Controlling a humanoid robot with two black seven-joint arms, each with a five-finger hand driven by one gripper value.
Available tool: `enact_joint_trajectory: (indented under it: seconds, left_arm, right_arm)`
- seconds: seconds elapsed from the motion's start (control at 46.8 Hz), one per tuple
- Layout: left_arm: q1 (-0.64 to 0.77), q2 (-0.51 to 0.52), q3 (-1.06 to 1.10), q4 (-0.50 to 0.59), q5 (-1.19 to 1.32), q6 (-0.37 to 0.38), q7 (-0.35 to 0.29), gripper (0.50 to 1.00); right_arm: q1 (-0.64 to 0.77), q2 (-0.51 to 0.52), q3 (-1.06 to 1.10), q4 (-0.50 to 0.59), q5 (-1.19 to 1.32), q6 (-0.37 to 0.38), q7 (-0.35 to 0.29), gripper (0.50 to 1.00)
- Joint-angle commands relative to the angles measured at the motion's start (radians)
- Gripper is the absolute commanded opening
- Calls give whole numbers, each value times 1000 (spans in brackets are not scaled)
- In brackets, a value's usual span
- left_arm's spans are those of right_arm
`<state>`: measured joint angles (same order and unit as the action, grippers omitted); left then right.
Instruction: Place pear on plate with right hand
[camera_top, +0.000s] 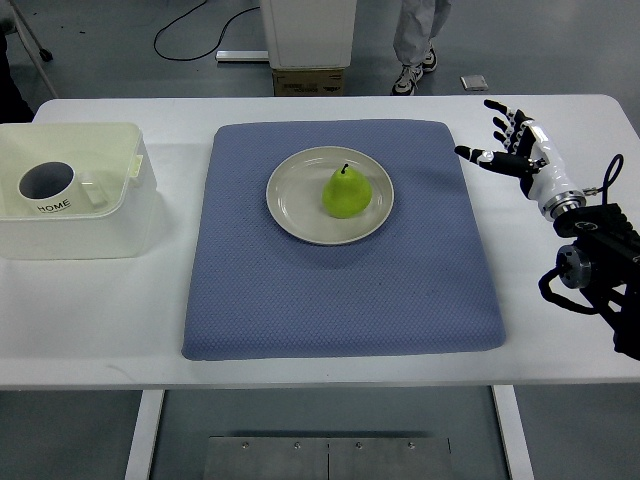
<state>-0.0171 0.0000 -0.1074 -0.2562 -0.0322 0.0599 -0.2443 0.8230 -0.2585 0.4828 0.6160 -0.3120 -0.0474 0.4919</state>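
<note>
Top view. A white table (330, 345) carries a blue mat (340, 290) laid flat across its middle. A round, pale plate (290, 215) sits on the far half of the mat. The plate holds one item: a green pear (346, 192), resting inside the rim, slightly right of the plate's centre. The pear stands upright or nearly so; its dark stem (345, 166) shows at the far side of the fruit, so the long axis runs roughly away from the robot, narrow end toward the far table edge. How far it tilts cannot be judged from this steep angle.

At the left end of the table stands a white plastic bin (120, 215), clear of the mat. It contains a white mug (47, 186) with a dark interior and the word "HOME" printed on its side. Nothing can be made out inside the mug.

The right hand (515, 150) is over the table just beyond the mat's far right corner, well apart from plate and pear. Its fingers (500, 125) are spread and extended and grasp nothing. The black arm (600, 265) enters from the right edge.

Beyond the table, a person's legs and shoes (415, 72), a white cabinet (308, 35) and a floor cable (195, 30) are visible.
</note>
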Motion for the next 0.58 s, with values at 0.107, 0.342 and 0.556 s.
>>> enact_joint_trajectory:
  seconds: [0.107, 0.342, 0.556]
  left_arm:
    - [0, 0, 0, 0, 0, 0, 0, 1000]
    - [0, 0, 0, 0, 0, 0, -1, 1000]
    - [0, 0, 0, 0, 0, 0, 0, 1000]
  right_arm:
    - [-42, 10, 151, 24, 7, 1, 2, 1000]
    - [-139, 8, 307, 220, 47, -6, 0, 1000]
    - [-168, 47, 312, 269, 47, -8, 0, 1000]
